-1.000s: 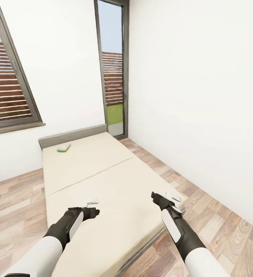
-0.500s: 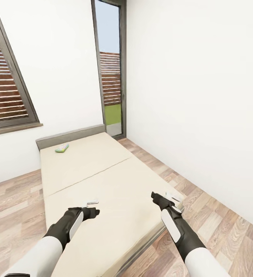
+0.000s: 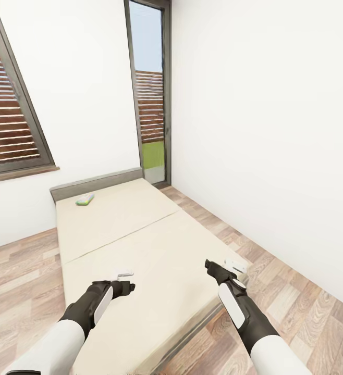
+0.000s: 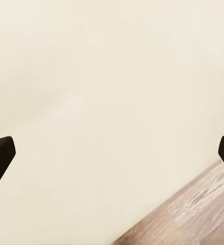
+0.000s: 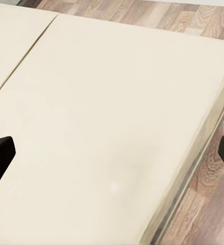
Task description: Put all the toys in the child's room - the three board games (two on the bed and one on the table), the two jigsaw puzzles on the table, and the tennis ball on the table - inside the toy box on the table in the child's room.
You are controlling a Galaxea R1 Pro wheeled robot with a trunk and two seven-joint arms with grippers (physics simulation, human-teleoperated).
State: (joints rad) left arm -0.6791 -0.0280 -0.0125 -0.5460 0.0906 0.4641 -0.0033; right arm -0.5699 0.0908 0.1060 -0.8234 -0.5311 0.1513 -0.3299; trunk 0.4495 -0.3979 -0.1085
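The bed (image 3: 140,245) runs away from me, a plain beige mattress on a dark grey frame. A white-green board game (image 3: 85,199) lies flat near its far headboard, well beyond both arms. My left gripper (image 3: 127,279) hovers open over the near part of the mattress (image 4: 91,102). My right gripper (image 3: 224,269) hovers open over the mattress (image 5: 117,102) near the bed's right edge, and holds nothing. The table, toy box, jigsaw puzzles and tennis ball are out of view.
A white wall (image 3: 270,130) closes the right side, with a strip of wood floor (image 3: 296,297) between it and the bed. Behind the bed stand a tall glass door (image 3: 150,104) and a window with a slatted fence outside. Wood floor also lies left of the bed.
The whole picture has shifted slightly, so the camera moved a little. Both arms keep the same pose and the board game lies where it was.
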